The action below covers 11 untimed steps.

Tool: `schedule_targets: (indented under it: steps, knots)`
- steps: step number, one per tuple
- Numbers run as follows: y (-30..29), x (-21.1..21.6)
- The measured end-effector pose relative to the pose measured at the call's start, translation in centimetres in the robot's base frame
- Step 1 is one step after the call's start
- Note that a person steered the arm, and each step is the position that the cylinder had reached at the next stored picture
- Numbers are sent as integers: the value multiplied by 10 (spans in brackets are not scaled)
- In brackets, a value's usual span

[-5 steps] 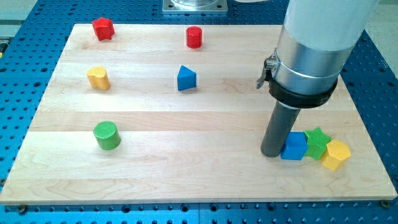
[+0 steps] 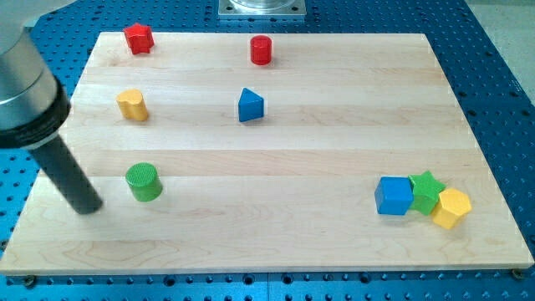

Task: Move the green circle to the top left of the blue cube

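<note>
The green circle is a short cylinder standing at the board's lower left. The blue cube sits at the lower right, far from it across the board. My tip rests on the board just left of the green circle and a little lower, with a small gap between them. The dark rod slants up to the view's left edge.
A green star touches the blue cube's right side, with a yellow block against the star. A blue triangle sits mid-board. A yellow heart, red star and red cylinder lie toward the top.
My tip has swept from beside the blue cube's left face across the board to the green circle's left. No block has moved.
</note>
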<state>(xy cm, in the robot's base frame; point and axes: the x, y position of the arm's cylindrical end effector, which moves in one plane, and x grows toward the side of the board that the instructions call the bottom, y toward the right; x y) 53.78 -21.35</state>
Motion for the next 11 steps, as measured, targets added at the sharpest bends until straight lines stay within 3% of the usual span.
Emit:
schedule_targets:
  steps: [3, 5, 8, 11]
  knots:
    - [154, -19]
    - [172, -25]
    - [306, -32]
    - [308, -32]
